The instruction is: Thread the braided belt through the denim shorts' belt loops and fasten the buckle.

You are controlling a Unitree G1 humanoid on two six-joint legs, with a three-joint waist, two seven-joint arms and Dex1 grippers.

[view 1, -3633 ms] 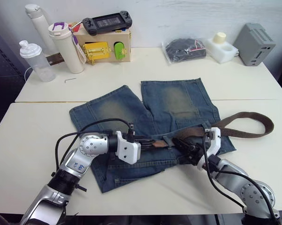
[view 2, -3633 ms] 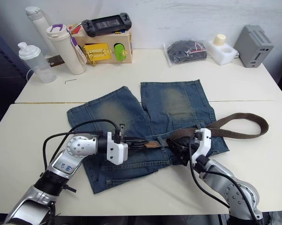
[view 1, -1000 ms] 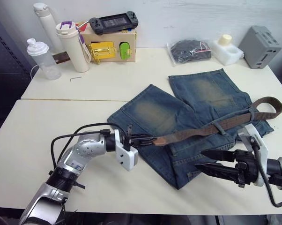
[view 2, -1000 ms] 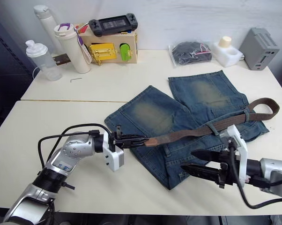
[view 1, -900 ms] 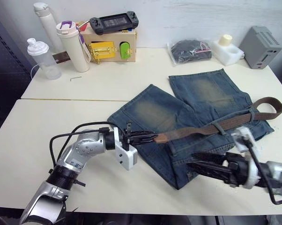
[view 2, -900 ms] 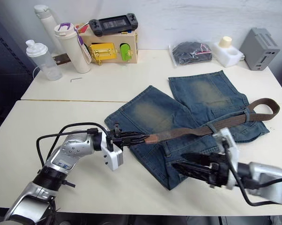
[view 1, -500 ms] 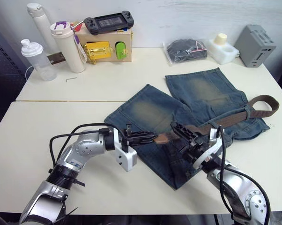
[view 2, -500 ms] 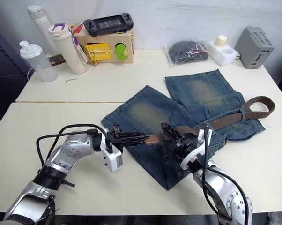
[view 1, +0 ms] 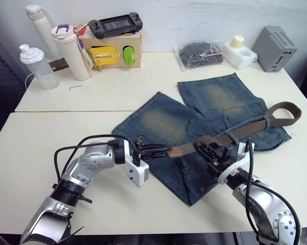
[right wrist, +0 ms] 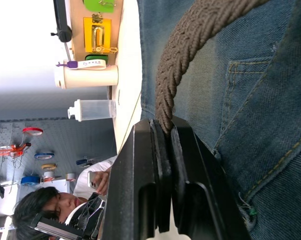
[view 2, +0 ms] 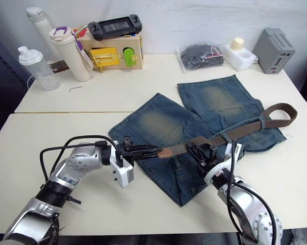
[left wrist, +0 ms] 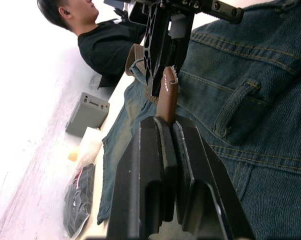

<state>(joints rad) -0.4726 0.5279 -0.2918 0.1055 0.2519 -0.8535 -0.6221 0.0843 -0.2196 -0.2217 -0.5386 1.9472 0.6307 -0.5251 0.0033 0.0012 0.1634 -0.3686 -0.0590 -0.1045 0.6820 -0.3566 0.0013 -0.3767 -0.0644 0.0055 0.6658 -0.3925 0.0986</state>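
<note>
1. Both grippers pinch the braided belt (view 1: 245, 131): left gripper (view 1: 163, 151) on its leather tip, right gripper (view 1: 203, 148) on the weave beside it.
2. Denim shorts (view 1: 194, 120) lie flat on the worktop (view 1: 36, 143), belt across them.

The two head views look forward and down from above the desk (view 1: 36, 138), sharing nearly the same scene of shorts (view 1: 194, 117) and both arms. Each wrist view looks close along its own end effector, low over the denim; both show a stretch of belt (right wrist: 190, 35).
</note>
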